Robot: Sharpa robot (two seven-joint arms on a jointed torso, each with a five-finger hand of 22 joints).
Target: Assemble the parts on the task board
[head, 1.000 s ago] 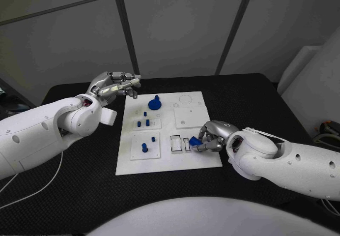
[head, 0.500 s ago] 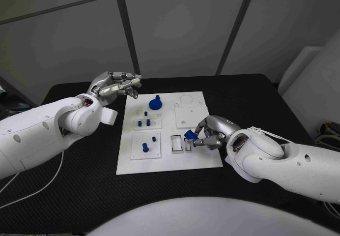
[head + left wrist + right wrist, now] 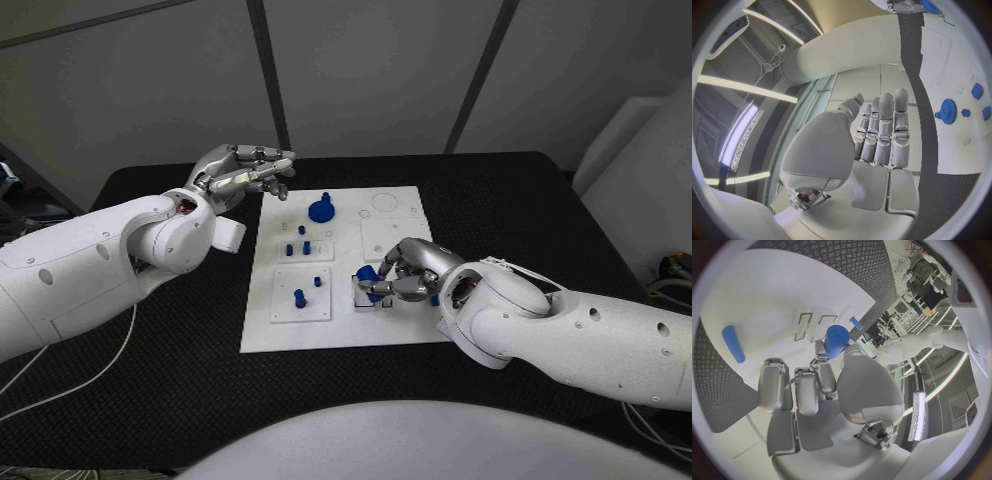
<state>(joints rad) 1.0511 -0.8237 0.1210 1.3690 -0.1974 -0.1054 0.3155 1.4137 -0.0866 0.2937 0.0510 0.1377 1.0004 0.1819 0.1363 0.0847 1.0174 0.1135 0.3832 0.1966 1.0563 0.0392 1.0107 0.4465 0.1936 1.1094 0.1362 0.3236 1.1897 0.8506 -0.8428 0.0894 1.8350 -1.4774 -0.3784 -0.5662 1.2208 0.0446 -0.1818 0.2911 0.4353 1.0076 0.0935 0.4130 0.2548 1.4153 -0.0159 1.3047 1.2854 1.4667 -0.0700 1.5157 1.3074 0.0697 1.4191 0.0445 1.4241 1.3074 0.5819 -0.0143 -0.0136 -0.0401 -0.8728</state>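
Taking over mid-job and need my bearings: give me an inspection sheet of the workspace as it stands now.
Surface: black table, textured.
Job's things: white task board mid-table; blue gear-shaped part near its far edge; small blue pegs left of centre; one blue part in the right hand.
Clutter: nothing seen.
Hands: left hand off the board's far-left corner, fingers curled, holding nothing; right hand over the board's slots, pinching the blue part.
Cables: a thin white cable on the table's left.
Surroundings: grey panelled wall behind.
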